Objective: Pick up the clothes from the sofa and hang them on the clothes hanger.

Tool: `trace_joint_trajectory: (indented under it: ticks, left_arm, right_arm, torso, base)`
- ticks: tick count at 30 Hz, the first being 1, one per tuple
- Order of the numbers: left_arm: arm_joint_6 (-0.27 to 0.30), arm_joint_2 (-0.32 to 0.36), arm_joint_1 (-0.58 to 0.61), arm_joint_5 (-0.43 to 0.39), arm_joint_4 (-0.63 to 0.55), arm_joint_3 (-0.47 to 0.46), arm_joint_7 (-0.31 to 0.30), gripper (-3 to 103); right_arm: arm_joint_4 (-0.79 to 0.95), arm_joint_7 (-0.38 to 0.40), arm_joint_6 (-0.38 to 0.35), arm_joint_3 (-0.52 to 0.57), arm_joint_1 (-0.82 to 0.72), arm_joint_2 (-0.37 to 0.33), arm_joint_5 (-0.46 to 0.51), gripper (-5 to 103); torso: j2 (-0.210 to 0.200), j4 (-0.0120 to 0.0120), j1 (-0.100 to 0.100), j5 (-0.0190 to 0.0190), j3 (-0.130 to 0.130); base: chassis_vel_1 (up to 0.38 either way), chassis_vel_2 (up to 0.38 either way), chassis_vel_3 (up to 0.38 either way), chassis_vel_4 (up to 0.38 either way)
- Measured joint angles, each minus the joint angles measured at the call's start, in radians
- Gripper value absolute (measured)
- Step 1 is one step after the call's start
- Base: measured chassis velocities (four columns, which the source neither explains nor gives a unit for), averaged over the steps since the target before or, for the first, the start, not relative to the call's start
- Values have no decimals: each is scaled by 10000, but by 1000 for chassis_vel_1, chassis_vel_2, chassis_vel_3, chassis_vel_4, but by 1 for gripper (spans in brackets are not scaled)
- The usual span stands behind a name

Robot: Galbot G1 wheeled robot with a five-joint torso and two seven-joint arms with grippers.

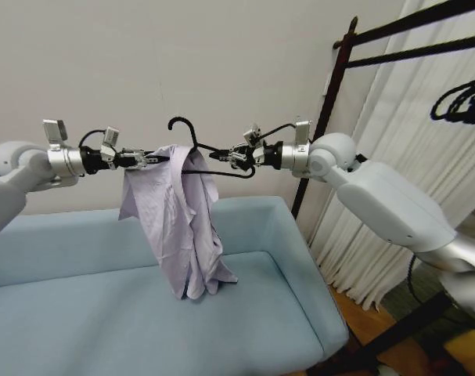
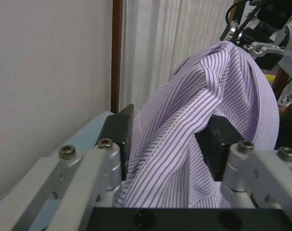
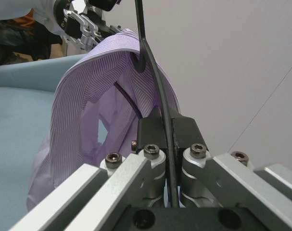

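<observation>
Pale blue sofa [image 1: 104,313], plain wall | striped shirt [image 1: 182,227] hangs above the seat, draped on black hanger [image 1: 195,139] between both fingertip pairs | left gripper [image 1: 159,159] is closing on shoulder cloth, likely to spread it along the hanger | right gripper [image 1: 223,156] clamps the hanger wire, steadying it | clothes rack [image 1: 339,78] stands behind the right gripper

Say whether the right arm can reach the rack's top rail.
Probably not yet. The rail is near and unblocked, but the left gripper is still closing on the striped shirt on the hanger that the right gripper holds.
</observation>
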Motion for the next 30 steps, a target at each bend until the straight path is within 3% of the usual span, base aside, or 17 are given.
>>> trace_joint_trajectory:
  ticks: [4,7,10,17,20,23,26,27,28,30]
  left_arm:
    - [-24,-10,90,3,-2,-68,0,25]
    - [-31,-38,132,3,16,-118,-1,20]
    - [-51,-76,171,1,26,-155,0,4]
    - [-65,-140,168,-12,6,-216,-34,2]
    - [-63,-139,126,-40,-56,-238,-60,2]
    - [-66,-122,97,-92,-104,-253,-60,2]
    - [-85,-104,60,-147,-113,-266,-74,2]
    - [-96,-99,45,-159,-111,-270,-76,2]
    - [-123,-94,25,-177,-106,-274,-77,2]
    - [-153,-94,17,-183,-101,-282,-78,2]
  right_arm:
    - [-3,47,8,-28,31,13,50,2]
    - [0,60,12,-37,49,14,70,2]
    - [37,81,60,-84,52,-19,106,2]
    - [141,242,116,-142,52,-129,134,0]
    - [198,345,129,-139,56,-198,167,15]
    - [247,567,129,-139,67,-267,217,21]
    - [286,982,119,-92,68,-353,296,37]
    - [321,1227,93,-53,67,-395,374,37]
    - [415,1766,14,24,43,-493,578,48]
    - [471,2142,-40,58,19,-554,693,48]
  torso:
    - [0,0,0,0,0]
    - [0,0,0,0,0]
    - [0,0,0,0,0]
    - [0,-1,0,0,0]
    - [0,0,0,1,0]
    - [0,0,0,1,0]
    - [0,0,0,1,0]
    - [0,0,0,1,0]
    - [0,1,0,0,0]
    - [0,0,0,0,0]
  base:
    - [0,0,0,0]
    - [0,0,0,0]
    - [0,0,0,0]
    - [0,0,0,0]
    - [0,0,0,0]
    - [0,0,0,0]
    - [0,0,0,0]
    - [0,0,0,0]
    - [0,0,0,0]
    - [0,0,0,0]
